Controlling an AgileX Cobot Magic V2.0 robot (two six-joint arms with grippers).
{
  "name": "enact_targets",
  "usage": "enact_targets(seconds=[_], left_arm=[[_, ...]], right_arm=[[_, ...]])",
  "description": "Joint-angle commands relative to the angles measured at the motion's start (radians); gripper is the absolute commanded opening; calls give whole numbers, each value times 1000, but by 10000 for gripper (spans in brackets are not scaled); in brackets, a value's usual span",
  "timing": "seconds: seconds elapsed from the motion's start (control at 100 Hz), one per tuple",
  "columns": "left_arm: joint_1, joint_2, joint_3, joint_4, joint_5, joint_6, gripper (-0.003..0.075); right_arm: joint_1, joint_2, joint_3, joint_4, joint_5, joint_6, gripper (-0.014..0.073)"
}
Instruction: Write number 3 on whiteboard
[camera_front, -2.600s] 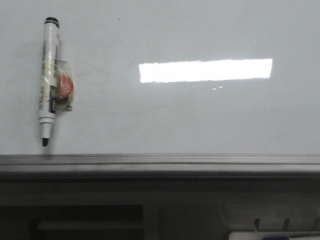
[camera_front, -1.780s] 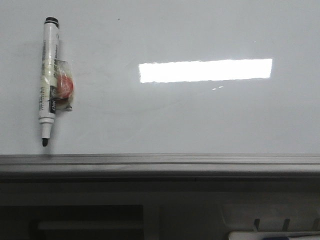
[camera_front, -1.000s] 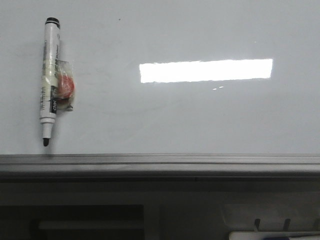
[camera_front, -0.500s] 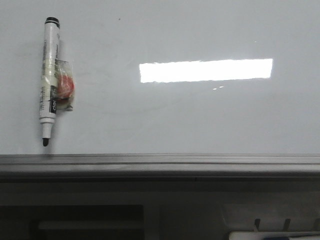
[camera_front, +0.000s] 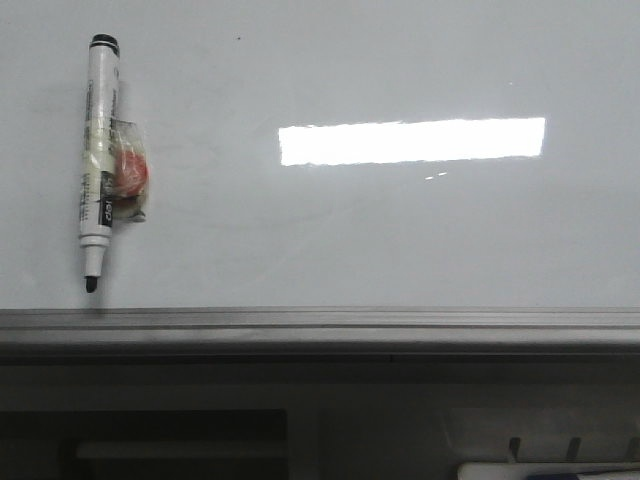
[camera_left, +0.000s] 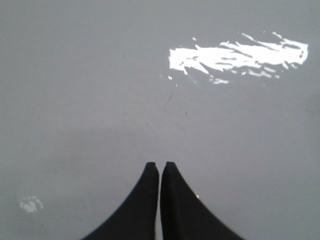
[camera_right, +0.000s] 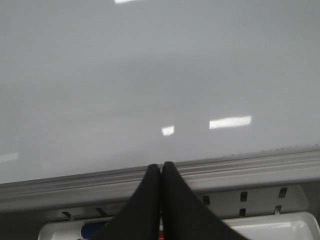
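Note:
The whiteboard (camera_front: 400, 230) fills the front view, pale and glossy, with a bright rectangular light reflection and a grey metal edge rail (camera_front: 320, 325) along its near side. No number 3 shows on it. A white marker with a black tip (camera_front: 97, 160) lies on the board at the far left, tip toward the rail, with a taped red piece beside its barrel. Neither gripper shows in the front view. My left gripper (camera_left: 160, 165) is shut and empty over bare board (camera_left: 100, 100). My right gripper (camera_right: 161, 166) is shut and empty above the edge rail (camera_right: 240, 167).
Below the rail in the right wrist view lies a white tray (camera_right: 270, 227) holding a blue-capped item (camera_right: 92, 230). The same tray's corner (camera_front: 545, 470) shows at the front view's lower right.

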Motion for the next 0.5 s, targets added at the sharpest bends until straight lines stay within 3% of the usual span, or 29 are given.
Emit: enact_targets(seconds=[0.0, 0.24, 0.29, 0.43, 0.49], left_arm=[[1, 30, -84, -10, -60, -7, -21], [1, 35, -109, -61, -55, -7, -9], [1, 38, -109, -99, -44, -7, 41], [1, 41, -110, -84, -49, -7, 281], [1, 41, -108, -84, -79, -7, 313]], right_arm=[[-7, 93, -88, 27, -39, 0, -42], [-7, 210, -198, 35, 71, 0, -41], [-7, 210, -198, 35, 71, 0, -41], [-7, 210, -198, 35, 87, 0, -41], [-7, 210, -198, 35, 92, 0, -41]])
